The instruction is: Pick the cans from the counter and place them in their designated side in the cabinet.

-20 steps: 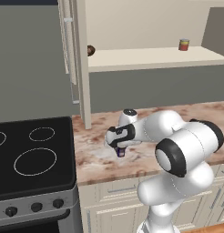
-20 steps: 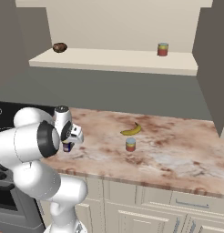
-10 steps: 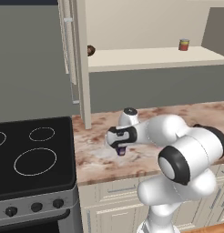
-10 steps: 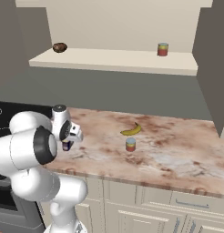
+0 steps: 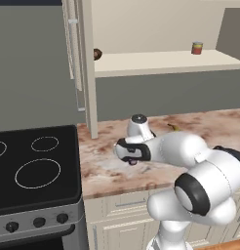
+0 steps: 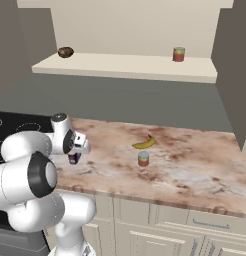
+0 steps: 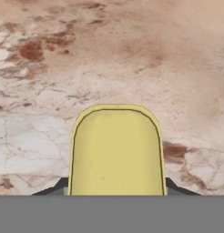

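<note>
Step in hand: first can grasped, lift under way. Fingers (image 7: 116, 193) clamped on dark blue can (image 7: 116, 152), yellow label facing hand camera, low over marbled counter (image 6: 195, 165) near stove. Next move, by judgement: raise clear, carry up to cabinet (image 5: 156, 62) shelf. Farther along counter: short red-orange can (image 6: 143, 159), pale blue top, upright, just before banana (image 6: 144, 143).

The white arm bends forward from its base, elbow bulging toward the cameras, forearm reaching across and low. The wrist turns the hand downward, so the gripper (image 6: 74, 159) points at the surface beneath. Its two dark fingers (image 7: 50, 191) are clamped onto the blue can (image 7: 116, 152) between them.
</note>
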Available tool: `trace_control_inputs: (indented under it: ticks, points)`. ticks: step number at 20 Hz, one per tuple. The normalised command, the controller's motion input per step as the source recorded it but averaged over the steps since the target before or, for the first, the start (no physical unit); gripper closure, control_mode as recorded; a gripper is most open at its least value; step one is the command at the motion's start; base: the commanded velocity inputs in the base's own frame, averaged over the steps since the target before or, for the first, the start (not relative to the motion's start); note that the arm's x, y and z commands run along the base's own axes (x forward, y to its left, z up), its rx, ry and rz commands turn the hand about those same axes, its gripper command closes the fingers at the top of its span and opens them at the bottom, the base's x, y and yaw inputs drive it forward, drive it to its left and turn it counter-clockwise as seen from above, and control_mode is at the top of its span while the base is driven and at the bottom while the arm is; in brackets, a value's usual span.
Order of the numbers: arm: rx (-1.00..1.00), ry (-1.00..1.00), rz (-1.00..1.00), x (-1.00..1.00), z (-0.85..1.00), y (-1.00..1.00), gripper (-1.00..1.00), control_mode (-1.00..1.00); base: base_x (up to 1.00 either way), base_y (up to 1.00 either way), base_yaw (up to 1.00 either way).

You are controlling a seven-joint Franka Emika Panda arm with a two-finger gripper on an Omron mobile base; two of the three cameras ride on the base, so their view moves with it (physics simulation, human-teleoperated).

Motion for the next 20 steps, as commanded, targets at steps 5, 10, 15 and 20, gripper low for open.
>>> trace_control_inputs:
  ticks: [5, 10, 15, 20]
  points:
    - [-0.05, 0.00, 0.00, -0.04, 0.21, -0.20, 1.00, -1.00, 0.00, 0.00, 0.00]
    - [-0.02, 0.00, 0.00, -0.06, 0.21, -0.21, 1.00, -1.00, 0.00, 0.00, 0.00]
    - [0.00, 0.00, 0.01, -0.09, 0.28, -0.14, 1.00, -1.00, 0.00, 0.00, 0.00]
    - [0.00, 0.00, 0.01, -0.12, 0.32, -0.14, 1.00, -1.00, 0.00, 0.00, 0.00]
